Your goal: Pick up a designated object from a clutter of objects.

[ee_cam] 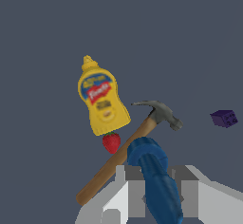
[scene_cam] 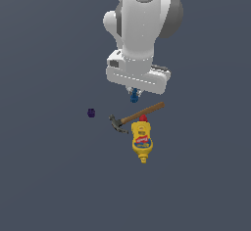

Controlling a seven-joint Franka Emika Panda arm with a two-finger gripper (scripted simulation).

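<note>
My gripper (scene_cam: 134, 93) is shut on the tiny bright-blue elongated piece (scene_cam: 134, 98) and holds it above the floor, just behind the hammer (scene_cam: 139, 113). In the wrist view the blue piece (ee_cam: 154, 171) sits between the two grey fingers (ee_cam: 124, 180) of the gripper (ee_cam: 153, 182), in front of the hammer's wooden handle (ee_cam: 111, 168). The yellow mustard bottle (scene_cam: 142, 142) lies flat beyond the hammer, and it also shows in the wrist view (ee_cam: 100, 102). The tiny dark-purple lump (scene_cam: 91, 112) lies apart on the exterior view's left, and it also shows in the wrist view (ee_cam: 224, 118).
A small red strawberry-like thing (scene_cam: 142, 118) lies between the hammer handle and the flat end of the mustard bottle, and it also shows in the wrist view (ee_cam: 111, 142). The floor (scene_cam: 44, 176) is plain dark grey. The arm's white body (scene_cam: 139, 29) rises behind the gripper.
</note>
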